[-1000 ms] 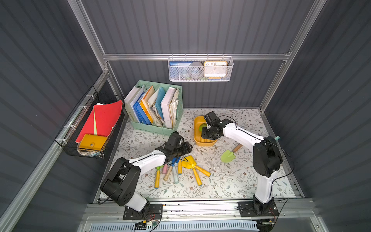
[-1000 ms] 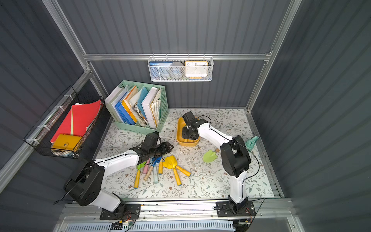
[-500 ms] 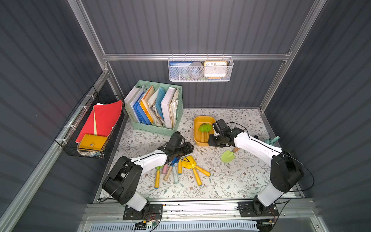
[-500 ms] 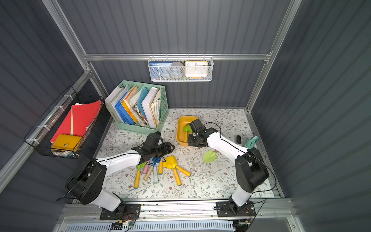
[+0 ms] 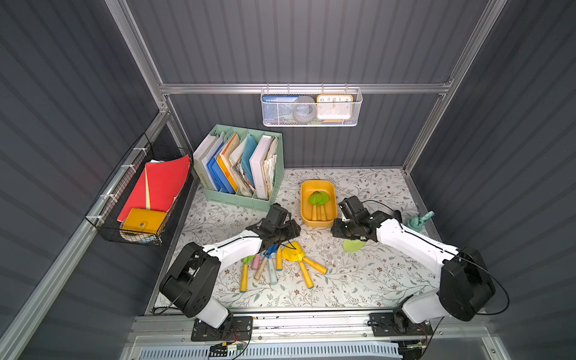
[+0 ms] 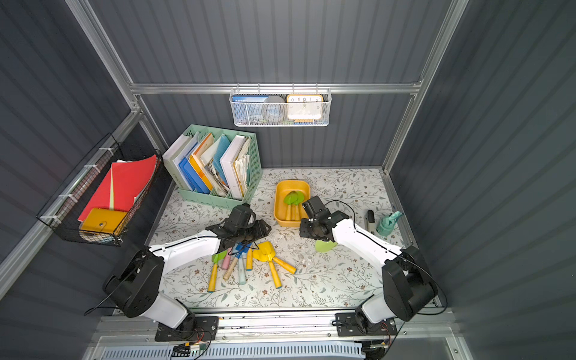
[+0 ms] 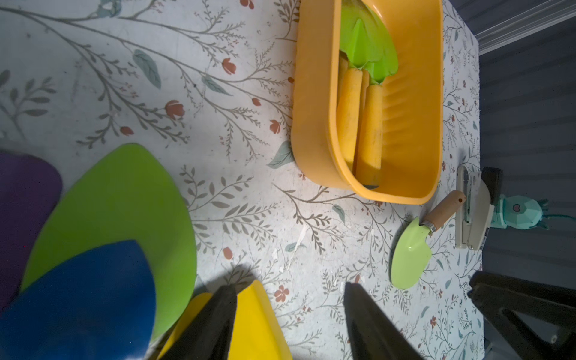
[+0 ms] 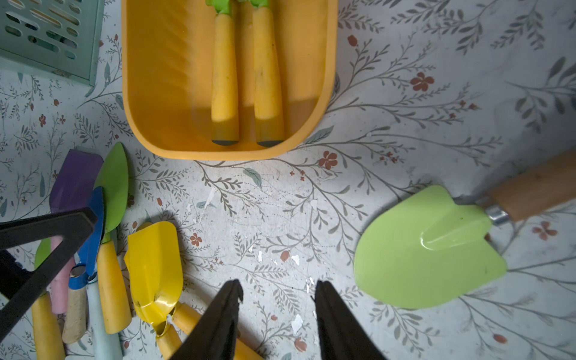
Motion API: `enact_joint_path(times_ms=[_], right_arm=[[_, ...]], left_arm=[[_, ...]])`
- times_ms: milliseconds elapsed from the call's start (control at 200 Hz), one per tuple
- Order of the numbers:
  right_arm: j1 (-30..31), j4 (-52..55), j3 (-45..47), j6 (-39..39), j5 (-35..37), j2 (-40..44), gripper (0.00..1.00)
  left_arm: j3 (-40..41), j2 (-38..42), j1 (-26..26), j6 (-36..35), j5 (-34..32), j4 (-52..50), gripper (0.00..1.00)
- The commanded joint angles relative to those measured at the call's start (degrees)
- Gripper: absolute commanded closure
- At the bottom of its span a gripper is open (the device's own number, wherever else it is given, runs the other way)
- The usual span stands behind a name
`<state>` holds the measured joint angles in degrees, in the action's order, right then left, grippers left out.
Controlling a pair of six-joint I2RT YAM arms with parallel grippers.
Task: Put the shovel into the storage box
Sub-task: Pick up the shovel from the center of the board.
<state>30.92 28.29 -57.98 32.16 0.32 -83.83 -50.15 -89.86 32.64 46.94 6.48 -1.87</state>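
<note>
The right arm reaches in low, its right gripper (image 8: 277,290) empty with jaws slightly apart, just near the storage box (image 5: 318,222); a second ago it hung over the box. Green shovels (image 5: 316,199) lie inside. The left gripper (image 7: 290,285), jaws apart and empty, hovers left of the box over the yellow shovel (image 5: 293,251), hardly moved

Mint-green file organiser (image 5: 240,201), white mesh basket (image 5: 311,120) with clock (image 5: 334,107), black wire basket (image 5: 124,234), stapler (image 6: 370,219), teal figurine (image 6: 386,223)
</note>
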Motion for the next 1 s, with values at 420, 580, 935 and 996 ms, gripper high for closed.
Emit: enact_joint_path(times_ms=[420, 580, 935, 996], right_arm=[[0.5, -2.0, 5.6, 2.2, -1.8, 3.7, 0.55], [1.1, -4.2, 6.8, 3.2, -2.7, 2.8, 0.55], [2.7, -6.6, 7.6, 4.4, -3.5, -0.5, 0.56], [2.9, -6.8, 7.7, 4.4, -3.6, -0.8, 0.56]], left_arm=[[3.1, 7.1, 0.4, 3.1, -8.5, -10.1, 0.44], [5.2, 9.0, 0.4, 4.5, -10.3, -12.4, 0.47], [9.2, 16.2, 0.4, 6.2, -15.4, -19.3, 0.46], [10.2, 17.9, 0.4, 6.6, -16.2, -20.6, 0.45]])
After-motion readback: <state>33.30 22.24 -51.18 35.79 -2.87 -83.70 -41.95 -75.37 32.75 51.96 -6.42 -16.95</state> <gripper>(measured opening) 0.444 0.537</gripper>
